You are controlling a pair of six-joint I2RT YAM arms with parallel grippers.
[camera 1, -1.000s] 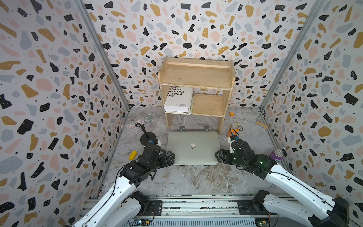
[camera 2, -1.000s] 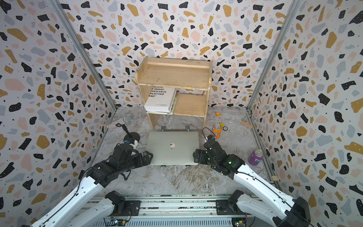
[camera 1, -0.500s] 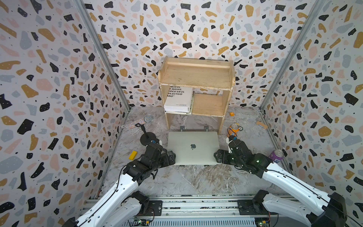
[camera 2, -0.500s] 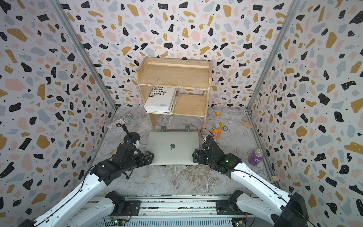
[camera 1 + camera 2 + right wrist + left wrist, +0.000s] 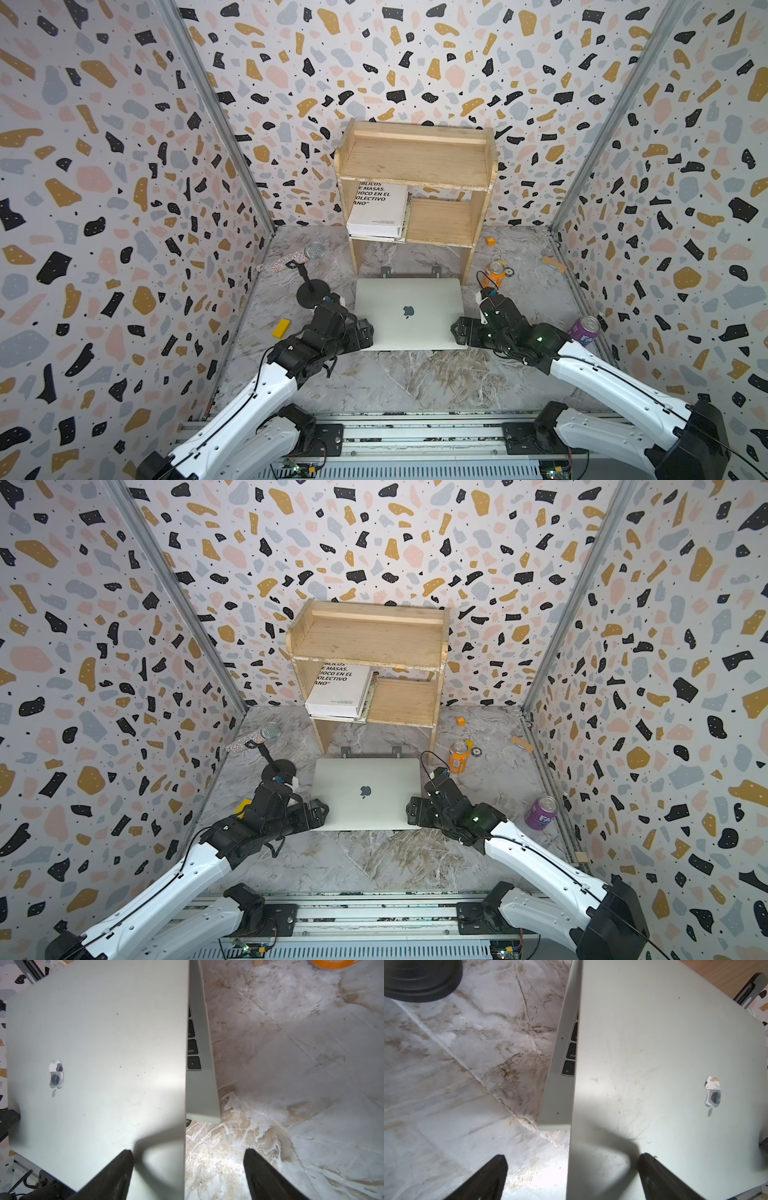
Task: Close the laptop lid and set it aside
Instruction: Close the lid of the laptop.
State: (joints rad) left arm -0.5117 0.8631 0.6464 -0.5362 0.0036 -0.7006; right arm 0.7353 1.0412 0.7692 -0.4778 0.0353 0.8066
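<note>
The laptop (image 5: 409,314) lies in the middle of the marble surface (image 5: 415,382), just near of the wooden shelf (image 5: 415,162), with its lid (image 5: 365,793) facing up and the apple logo showing in both top views. The lid is low but not fully shut. In the left wrist view its edge stands off from the base (image 5: 556,1095) and a strip of black keys (image 5: 570,1057) shows beneath. The right wrist view shows the same gap on the right side.

The left pincer (image 5: 365,332) is at the lid's near left corner with its jaws wide. One finger (image 5: 652,1169) is over the lid and the other (image 5: 492,1176) is outside it, above the bare surface. The right pincer (image 5: 457,332) is at the near right corner, also wide. One finger (image 5: 118,1169) is over the lid and the other (image 5: 261,1169) is beyond its edge. Whether either inner finger presses on the lid cannot be told, and neither pincer holds anything.

A white book (image 5: 378,208) lies on the shelf's lower left board. A microphone (image 5: 307,253) on a black stand is left of the laptop, with a yellow block (image 5: 281,328) nearer. An orange can (image 5: 494,272) stands at the far right and a purple can (image 5: 584,330) is well to the right.
</note>
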